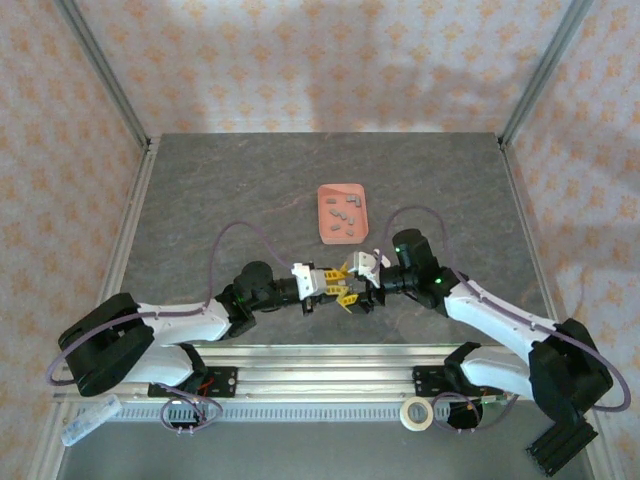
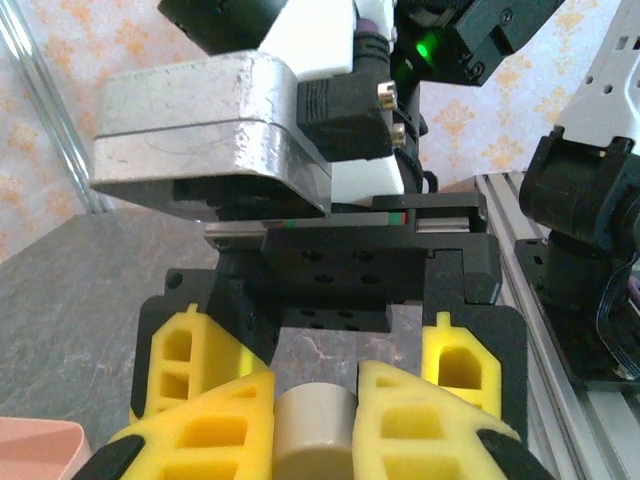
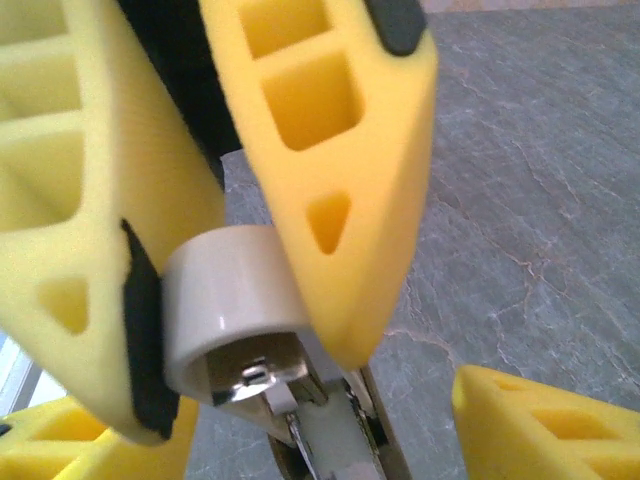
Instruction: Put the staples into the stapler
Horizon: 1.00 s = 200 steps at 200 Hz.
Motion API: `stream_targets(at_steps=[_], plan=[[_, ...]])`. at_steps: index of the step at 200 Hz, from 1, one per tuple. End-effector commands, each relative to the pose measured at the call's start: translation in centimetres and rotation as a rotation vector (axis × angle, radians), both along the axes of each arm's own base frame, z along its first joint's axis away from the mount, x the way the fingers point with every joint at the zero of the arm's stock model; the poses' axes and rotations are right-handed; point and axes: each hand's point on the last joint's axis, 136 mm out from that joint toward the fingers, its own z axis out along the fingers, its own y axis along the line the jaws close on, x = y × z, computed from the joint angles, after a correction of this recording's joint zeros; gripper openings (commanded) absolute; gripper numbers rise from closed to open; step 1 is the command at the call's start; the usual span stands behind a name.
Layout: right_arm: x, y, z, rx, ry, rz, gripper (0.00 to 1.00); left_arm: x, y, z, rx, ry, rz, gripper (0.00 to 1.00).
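Observation:
The stapler [image 3: 235,290] shows in the right wrist view as a pale rounded cap with a shiny metal channel running out of its hollow end. My right gripper [image 3: 250,370] is closing on the stapler, above the grey table. My left gripper [image 2: 315,400] is shut on a plain cream stubby piece [image 2: 315,440]. From above, the left gripper [image 1: 335,287] and right gripper [image 1: 358,283] meet tip to tip at the table's near middle. The staples [image 1: 343,213] lie as several small grey strips in the salmon-pink tray [image 1: 325,195], just behind the grippers.
A corner of the tray [image 2: 35,450] shows in the left wrist view. A roll of tape [image 1: 416,414] and a clear plastic item [image 1: 88,420] lie on the rail by the arm bases. Aluminium frame posts stand at the table's back corners.

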Motion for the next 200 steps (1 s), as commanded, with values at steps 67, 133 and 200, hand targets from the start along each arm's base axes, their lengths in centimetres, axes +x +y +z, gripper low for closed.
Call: stream_targets(at_steps=[67, 133, 200], plan=[[-0.3, 0.6, 1.4, 0.047, -0.013, 0.039, 0.35, -0.1, -0.5, 4.1, -0.148, -0.056, -0.037, 0.12], [2.0, -0.9, 0.2, 0.019, 0.120, -0.237, 0.24, 1.6, 1.7, 3.6, -0.145, -0.058, 0.135, 0.68], [6.7, -6.4, -1.7, 0.002, 0.379, -0.864, 0.22, 5.6, 5.8, 1.8, -0.062, 0.015, 0.477, 1.00]])
